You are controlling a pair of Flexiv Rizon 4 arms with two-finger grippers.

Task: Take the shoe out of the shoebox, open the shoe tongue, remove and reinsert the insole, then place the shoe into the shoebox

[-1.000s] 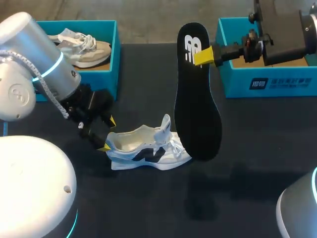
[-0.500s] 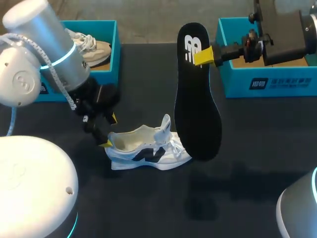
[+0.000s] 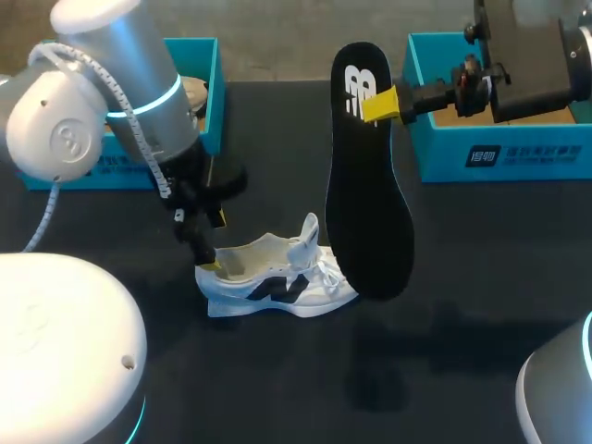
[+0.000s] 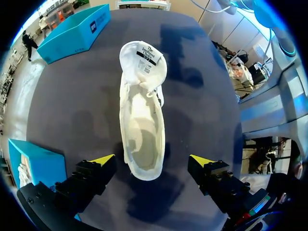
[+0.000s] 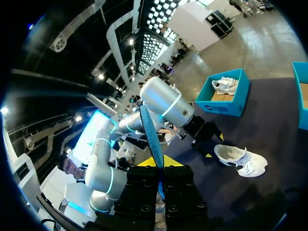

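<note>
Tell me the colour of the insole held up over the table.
The insole is black, with a white logo near its held end; clearest in the head view.

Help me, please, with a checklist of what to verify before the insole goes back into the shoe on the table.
1. Black flat insole held by the right gripper: ok, jaws clamp one end and hold it roughly level.
2. White low-top sneaker standing on its sole on the black table: ok.
3. Tongue pulled forward, opening bare inside: ok.
4. Left gripper steadying the heel: not ok, jaws open on either side of it, not gripping.
5. Insole lined up over the opening: not ok, it is by the sneaker's toe end instead.
</note>
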